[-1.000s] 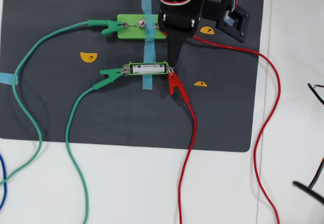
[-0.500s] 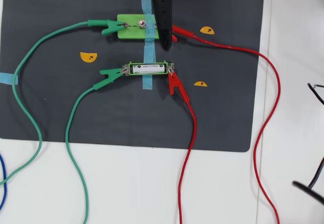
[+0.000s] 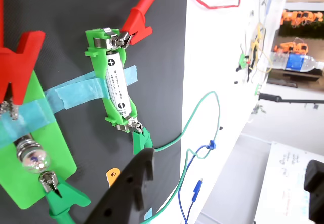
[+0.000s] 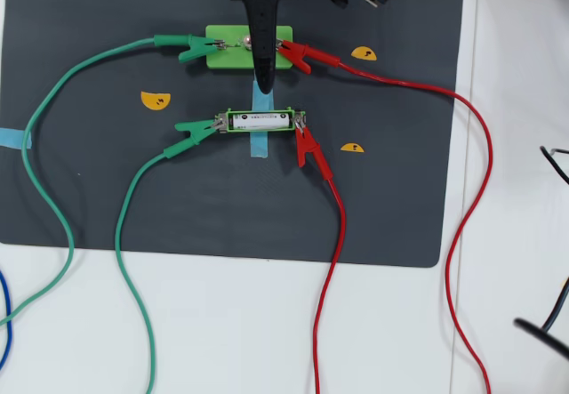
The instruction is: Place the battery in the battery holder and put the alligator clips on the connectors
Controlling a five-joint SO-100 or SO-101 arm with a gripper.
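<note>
The white battery (image 3: pixel 116 85) lies in the bright-green battery holder (image 3: pixel 96 57), also seen in the overhead view (image 4: pixel 260 120). A red alligator clip (image 3: pixel 135 28) (image 4: pixel 308 148) bites the holder's connector at one end and a green clip (image 3: pixel 142 140) (image 4: pixel 191 136) bites the other end. The wider light-green block (image 3: pixel 48 133) (image 4: pixel 222 38) carries a small bulb (image 3: pixel 31 155), with a red clip (image 4: pixel 298 54) and a green clip (image 4: pixel 191 47) on its ends. My black gripper (image 4: pixel 320 43) (image 3: pixel 230 168) hovers over the block, jaws spread wide and empty.
Everything sits on a dark mat (image 4: pixel 400 189) on a white table. Blue tape (image 3: pixel 76 90) holds the pieces down. Orange stickers (image 4: pixel 155 100) lie on the mat. Red wires (image 4: pixel 462 234) and green wires (image 4: pixel 53 189) trail toward the front edge. A blue wire (image 3: pixel 195 188) lies off the mat.
</note>
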